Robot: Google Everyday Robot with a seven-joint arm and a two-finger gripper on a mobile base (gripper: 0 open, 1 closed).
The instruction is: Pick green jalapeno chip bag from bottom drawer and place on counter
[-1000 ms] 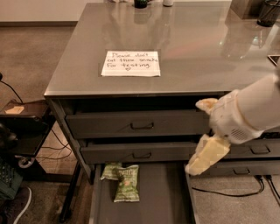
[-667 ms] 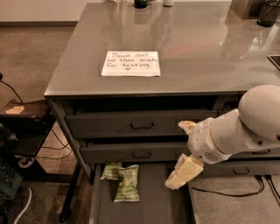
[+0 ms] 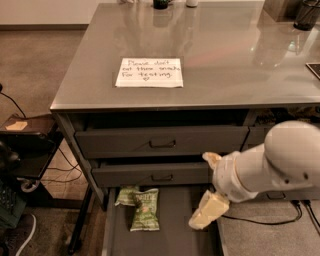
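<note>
The green jalapeno chip bag [image 3: 146,209] lies flat on the floor of the pulled-out bottom drawer [image 3: 175,237], near its back left. A paler yellowish-green bag [image 3: 125,195] lies beside it, partly under the drawer above. My gripper [image 3: 200,190] hangs over the drawer's right side, to the right of the green bag and apart from it, with its cream fingers [image 3: 208,210] spread open and empty. The glossy grey counter [image 3: 225,50] above bears a white handwritten note [image 3: 149,73].
Two grey drawers with small handles [image 3: 162,144] [image 3: 161,177] sit above the bottom drawer, slightly pulled out. A black cart [image 3: 25,150] and cables stand on the floor to the left. Dark objects [image 3: 305,12] stand at the counter's back right.
My arm and gripper have moved left and down, from in front of the upper drawers' right end to over the bottom drawer's right side. The bags have not moved.
</note>
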